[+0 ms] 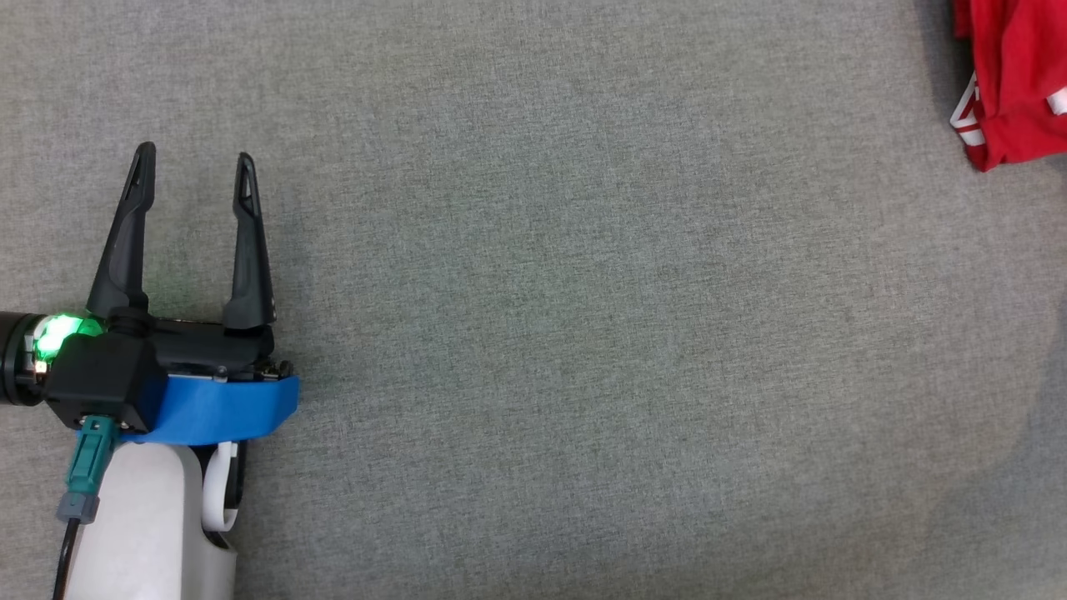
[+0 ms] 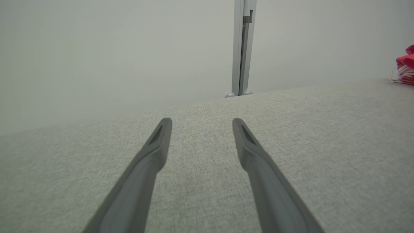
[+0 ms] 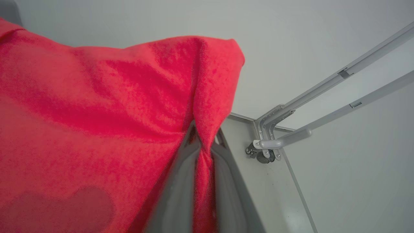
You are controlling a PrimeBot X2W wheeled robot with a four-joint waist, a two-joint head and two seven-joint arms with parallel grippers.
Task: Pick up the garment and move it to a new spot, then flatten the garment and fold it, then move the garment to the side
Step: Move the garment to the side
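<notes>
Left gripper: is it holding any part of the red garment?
No, the left gripper stands open over the bare grey surface, and the red garment is far to its right.

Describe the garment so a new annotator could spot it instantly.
In the head view, follow the wide grey fabric surface to its top right corner, far from the open left gripper. There is the garment, a bunched bright red cloth with white trim. Nothing else is red, and the right gripper's fingers pinch a fold of it.
</notes>
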